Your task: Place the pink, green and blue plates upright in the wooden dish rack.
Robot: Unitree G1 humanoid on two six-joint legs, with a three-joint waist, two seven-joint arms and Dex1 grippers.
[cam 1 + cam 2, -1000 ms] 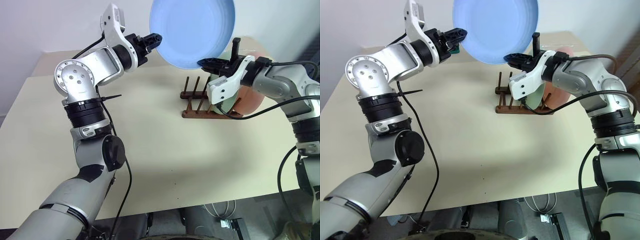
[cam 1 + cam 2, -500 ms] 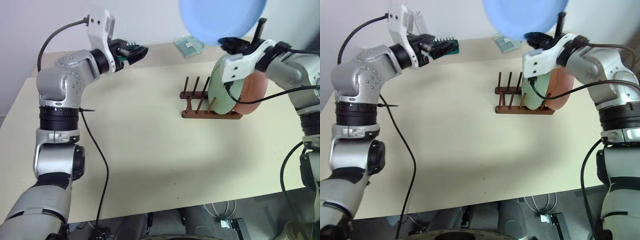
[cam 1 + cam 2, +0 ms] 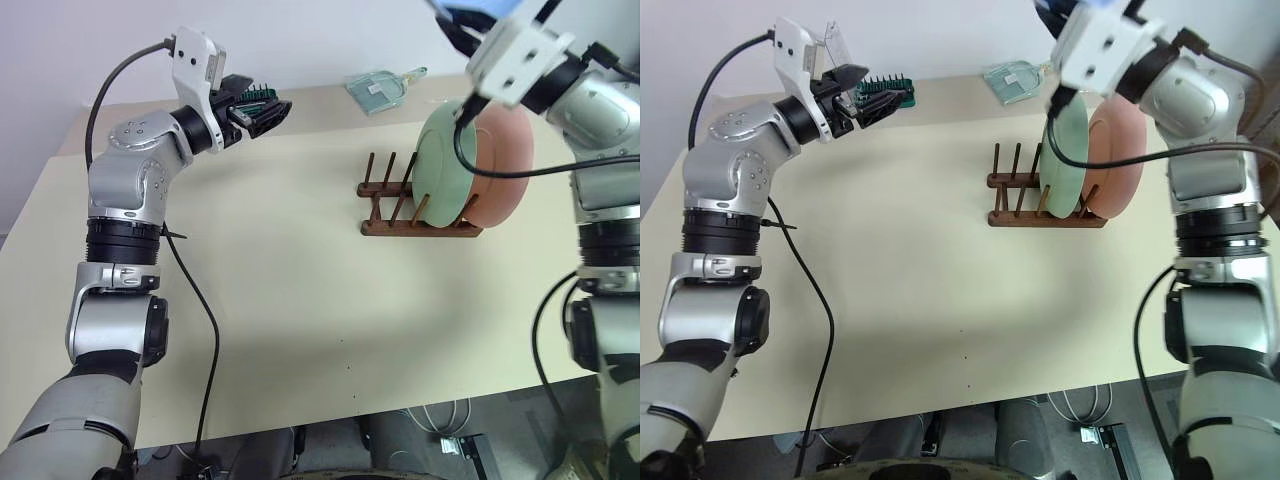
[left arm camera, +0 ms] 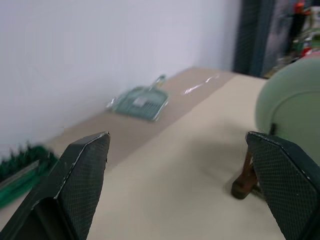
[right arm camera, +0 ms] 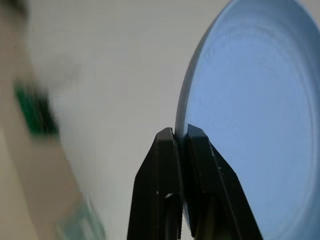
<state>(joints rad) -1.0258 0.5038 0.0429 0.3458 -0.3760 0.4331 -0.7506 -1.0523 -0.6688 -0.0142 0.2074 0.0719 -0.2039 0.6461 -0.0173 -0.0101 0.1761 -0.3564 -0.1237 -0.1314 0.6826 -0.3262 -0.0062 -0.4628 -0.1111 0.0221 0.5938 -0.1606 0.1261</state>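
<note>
The wooden dish rack stands at the right of the table. A green plate and a pink plate stand upright in it, the pink one behind the green. Free pegs remain on the rack's left side. My right gripper is raised above the rack at the upper edge of the head views, shut on the rim of the blue plate. My left gripper hangs over the back left of the table, open and holding nothing. In its wrist view the green plate shows ahead.
A green toothed item lies on the table at the back left, just behind the left gripper. A translucent green dustpan with a handle lies at the back edge near the wall. The beige table spreads wide in front of the rack.
My left gripper has let go of the blue plate's rim, opened wide and swung away to the left. My right gripper has risen with the blue plate toward the top of the view.
</note>
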